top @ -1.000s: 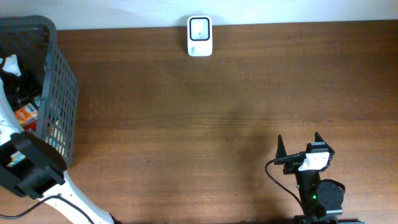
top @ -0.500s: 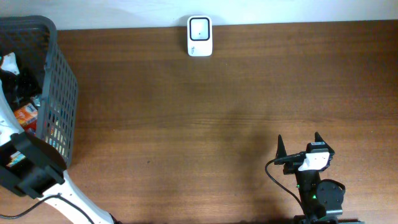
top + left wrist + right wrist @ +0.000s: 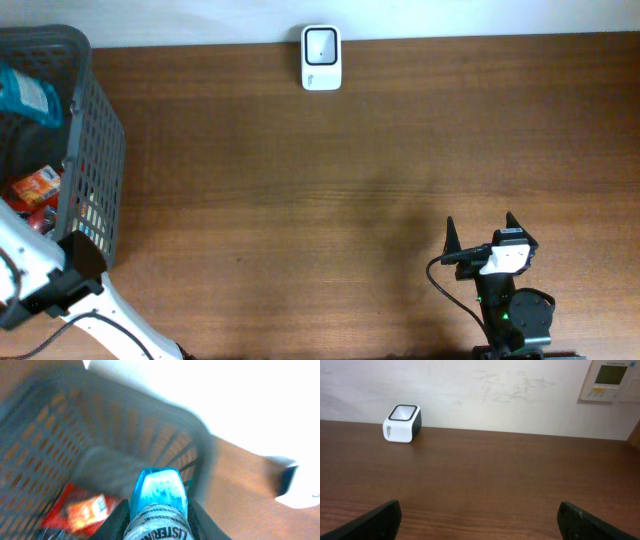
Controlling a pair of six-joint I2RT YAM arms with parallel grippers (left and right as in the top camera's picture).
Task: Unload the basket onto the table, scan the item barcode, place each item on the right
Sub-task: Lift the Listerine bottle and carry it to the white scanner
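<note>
- table (image 3: pixel 350 200): brown wood, running to a white wall at the far edge.
- basket (image 3: pixel 95 150): dark grey mesh, on the table's far-left end, partly cut off by the overhead view's edge.
- left arm (image 3: pixel 40 270): white with black joints, rising from the near-left corner toward the basket.
- right gripper (image 3: pixel 482 232): near the table's near-right edge, pointing at the far wall. its jaws are spread wide, and the wrist view shows only bare table between the fingers (image 3: pixel 380 520).
- left gripper (image 3: pixel 159 522): jaws clenched on the blue pack, one dark finger on each side of it. the view is blurred.
- blue pack (image 3: pixel 159 490): teal and white with black lettering, held by the left gripper. from overhead it (image 3: pixel 30 95) lies within the basket's rim, toward the far side. i cannot tell how high it sits.
- scanner (image 3: pixel 321 58): small white box with a dark window, at the table's far edge by the wall, well apart from the pack.
- orange pack (image 3: pixel 38 185): in the basket, nearer than the blue pack.
</note>
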